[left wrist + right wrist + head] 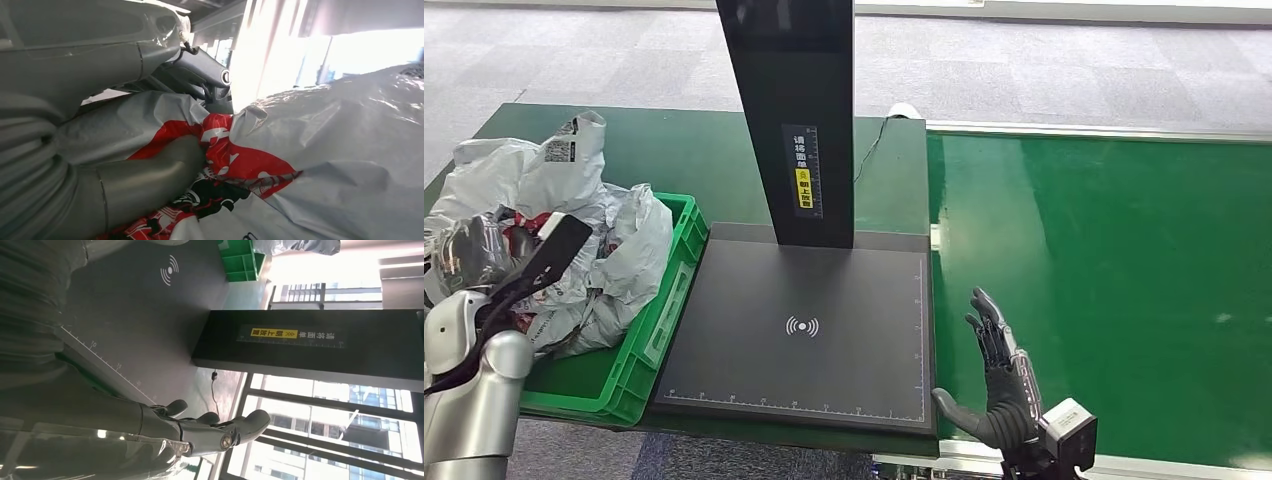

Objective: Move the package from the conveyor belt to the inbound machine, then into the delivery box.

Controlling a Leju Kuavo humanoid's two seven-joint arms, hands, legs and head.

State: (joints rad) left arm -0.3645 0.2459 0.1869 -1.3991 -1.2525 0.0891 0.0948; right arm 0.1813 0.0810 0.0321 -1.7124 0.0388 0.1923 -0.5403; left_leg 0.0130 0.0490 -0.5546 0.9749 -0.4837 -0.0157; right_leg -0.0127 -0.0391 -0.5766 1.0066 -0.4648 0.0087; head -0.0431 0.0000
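A green crate (659, 330) sits at the left of a green bench (694, 150), heaped with grey plastic packages (624, 250); the left hand (469, 255) rests in the heap, its fingers (150, 175) pressed against a grey and red package (235, 160), though whether they grip it cannot be told; beside the crate lies a black scanner pad (804, 330) with a tall black post (799, 110); the right hand (999, 375) hovers at the near edge of the green conveyor belt (1114, 280), fingers (215, 432) spread and holding nothing

1. The package (614, 250) — a crumpled grey-white bag with red and black print — is seen lying in the delivery box (639, 360), atop the heap.
2. The inbound machine (804, 330) is seen just beside the conveyor belt (1104, 290).
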